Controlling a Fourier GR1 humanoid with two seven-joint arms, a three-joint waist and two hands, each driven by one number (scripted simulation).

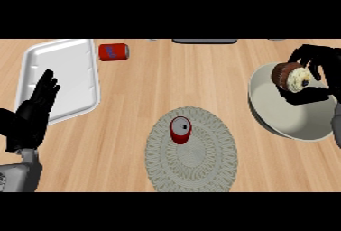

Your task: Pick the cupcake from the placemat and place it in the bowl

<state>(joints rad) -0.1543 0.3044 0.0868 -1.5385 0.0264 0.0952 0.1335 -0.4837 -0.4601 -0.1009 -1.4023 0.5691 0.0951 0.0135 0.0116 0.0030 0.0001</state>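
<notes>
Start left of the placemat [191, 149]: your left hand [34, 110] rests with fingers straight and apart, overlapping the white tray [66, 63]. A red can [114, 51] lies just beyond that tray; another red can [180, 130] stands on the placemat itself. Right of the placemat, your right hand [313, 63] is curled around the cupcake [293, 76], holding it tilted over the bowl [293, 113].

Light wooden counter [133, 90] filled view, grain ran front to back. Dark flat object [205, 41] lay at far edge, partly cut off. Lighting was even, shadows soft.
</notes>
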